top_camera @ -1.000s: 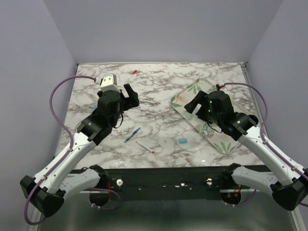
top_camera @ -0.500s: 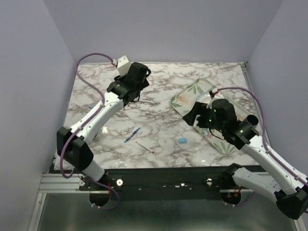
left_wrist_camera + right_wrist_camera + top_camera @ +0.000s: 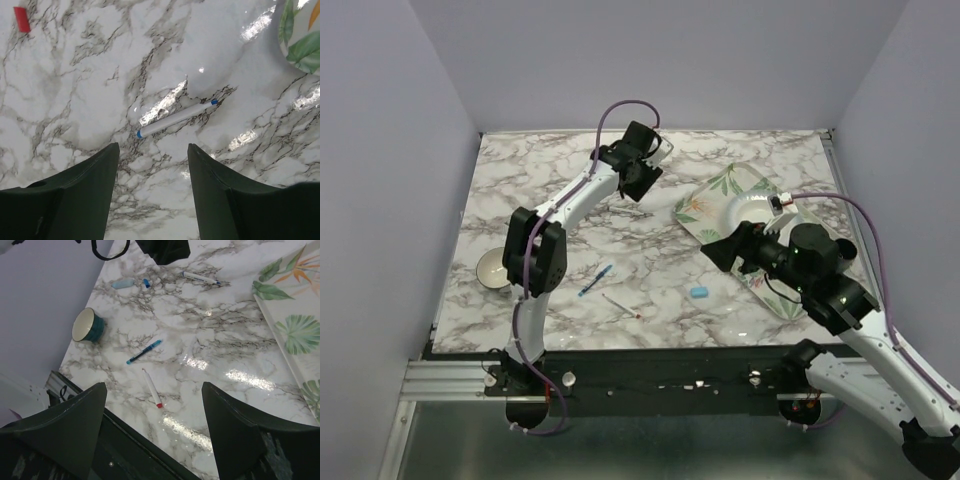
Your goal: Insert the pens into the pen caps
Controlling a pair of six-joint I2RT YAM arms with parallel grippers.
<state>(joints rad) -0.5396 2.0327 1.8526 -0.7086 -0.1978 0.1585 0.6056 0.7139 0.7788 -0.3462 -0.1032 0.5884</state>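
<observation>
Two hands, both spread and holding nothing, above a marble table [image 3: 660, 320]. The left hand [image 3: 153, 150] hangs over the far middle of the table with its fingers wide apart. A white pen with blue ends [image 3: 176, 117] lies flat just beyond the fingertips in the left wrist view, untouched. A red cap [image 3: 21, 12] lies well apart from that pen, at the upper left corner of the same view. The right hand [image 3: 717, 250] hangs at the left edge of the floral tray [image 3: 720, 185], fingers likewise apart. On the near middle of the table lie a blue pen [image 3: 595, 280] and, just nearer, a white pen with a red end [image 3: 621, 306]. A light blue cap [image 3: 699, 292] lies to their right, apart from both. A second light blue cap [image 3: 123, 284] and a small blue cap [image 3: 146, 283] lie close together on the left half. A dark cup [image 3: 494, 268] stands upright at the left edge, just beside the left arm's elbow [image 3: 535, 250], which rises between cup and blue pen
</observation>
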